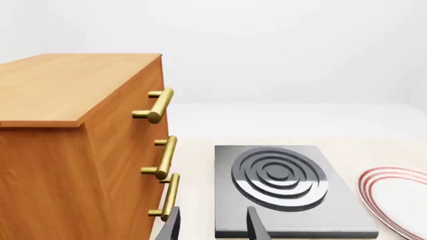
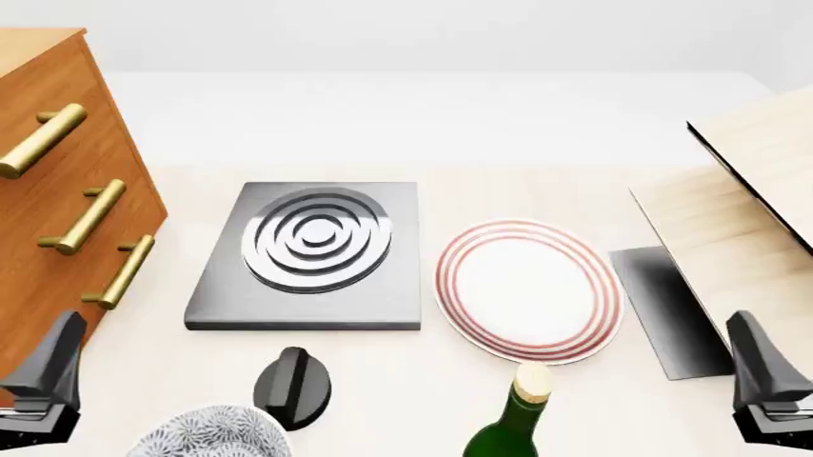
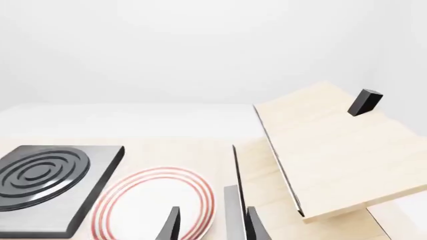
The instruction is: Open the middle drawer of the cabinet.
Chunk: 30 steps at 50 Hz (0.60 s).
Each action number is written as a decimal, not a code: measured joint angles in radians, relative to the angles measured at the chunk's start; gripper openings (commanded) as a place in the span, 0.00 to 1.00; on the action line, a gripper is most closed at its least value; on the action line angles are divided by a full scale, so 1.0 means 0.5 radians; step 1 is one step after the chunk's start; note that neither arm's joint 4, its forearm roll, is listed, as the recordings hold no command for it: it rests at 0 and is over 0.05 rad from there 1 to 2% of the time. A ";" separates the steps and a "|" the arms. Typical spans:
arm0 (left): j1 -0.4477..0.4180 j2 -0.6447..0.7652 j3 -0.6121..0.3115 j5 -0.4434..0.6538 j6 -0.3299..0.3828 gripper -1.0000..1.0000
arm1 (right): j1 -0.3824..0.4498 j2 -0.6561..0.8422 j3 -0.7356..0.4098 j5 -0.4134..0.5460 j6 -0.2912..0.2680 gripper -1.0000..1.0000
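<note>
At the left edge of the tabletop (image 2: pixel 534 190) stands the cabinet (image 2: pixel 76 248), its three drawers stacked and all flush with its front, each with a brass bar handle. The middle drawer (image 2: pixel 109 224) sits between the other two, its handle (image 2: pixel 87 217) clear of both hands. The left hand (image 2: pixel 49 386) hovers low at the near left, just in front of the cabinet's lower corner, its fingers apart and holding nothing; in the left wrist view its two dark fingertips frame the near edge of the hotplate (image 2: pixel 311 252), with the handles beside them. The right hand (image 2: pixel 763 386) hangs at the near right, likewise spread and empty, near the pale boards (image 2: pixel 743 228). The hotplate lies just right of the cabinet, and a red-rimmed plate (image 2: pixel 527 290) lies beside it. Along the near edge are a black knob (image 2: pixel 292 386), a green bottle (image 2: pixel 515 424) and a patterned bowl (image 2: pixel 209 433).
</note>
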 measured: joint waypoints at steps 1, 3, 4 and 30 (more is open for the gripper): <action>0.002 0.000 -0.003 0.002 -0.001 1.00 | -0.001 0.000 -0.001 -0.001 -0.003 1.00; 0.010 0.000 -0.007 0.006 0.000 1.00 | -0.002 0.001 -0.002 -0.003 -0.008 1.00; 0.013 0.000 -0.009 0.009 -0.001 1.00 | -0.003 0.001 -0.002 -0.004 -0.010 1.00; 0.017 0.009 -0.073 0.094 0.042 1.00 | -0.012 0.004 -0.011 -0.016 -0.038 1.00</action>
